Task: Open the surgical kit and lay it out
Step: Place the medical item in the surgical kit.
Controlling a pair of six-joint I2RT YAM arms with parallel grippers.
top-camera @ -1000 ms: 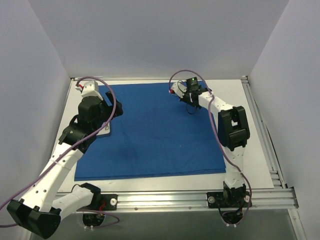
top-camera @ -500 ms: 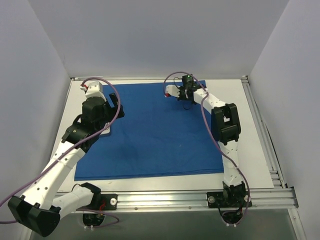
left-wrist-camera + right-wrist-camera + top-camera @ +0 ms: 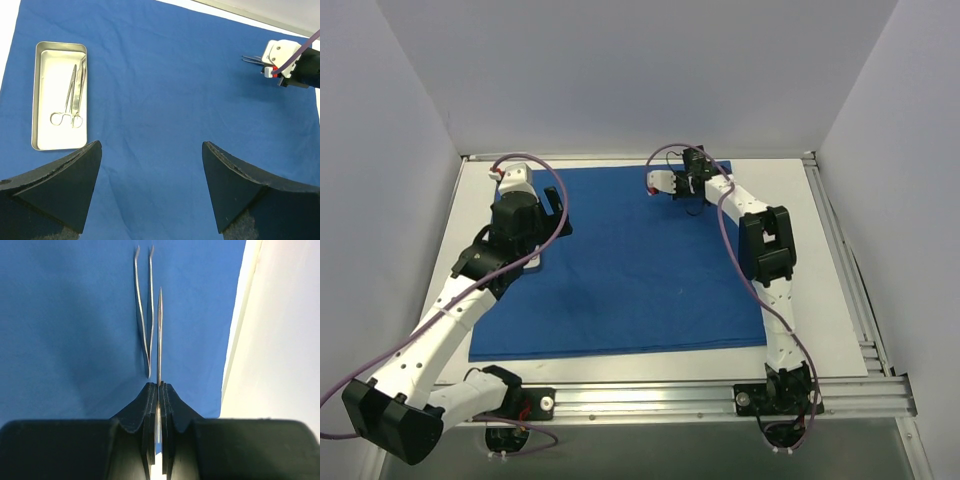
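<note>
The royal-blue cloth [image 3: 630, 270] lies spread flat as a large sheet. A small pale metal tray [image 3: 47, 100] sits on its left part and holds ring-handled forceps [image 3: 74, 95]. The tray is mostly hidden under my left arm in the top view [image 3: 533, 262]. My left gripper [image 3: 556, 214] hovers above the cloth, open and empty [image 3: 150, 145]. My right gripper [image 3: 655, 184] is near the cloth's far edge, shut on a thin pointed metal instrument [image 3: 159, 330]. Tweezers [image 3: 143, 310] lie on the cloth just beside it. The right gripper also shows in the left wrist view [image 3: 264, 61].
White table [image 3: 830, 250] shows around the cloth, widest on the right. The cloth's edge and bare table [image 3: 275, 340] are right of the held instrument. An aluminium rail [image 3: 720, 395] runs along the near edge. Walls enclose three sides.
My right gripper has moved left along the cloth's far edge with the instrument in it. My left arm has come down a little.
</note>
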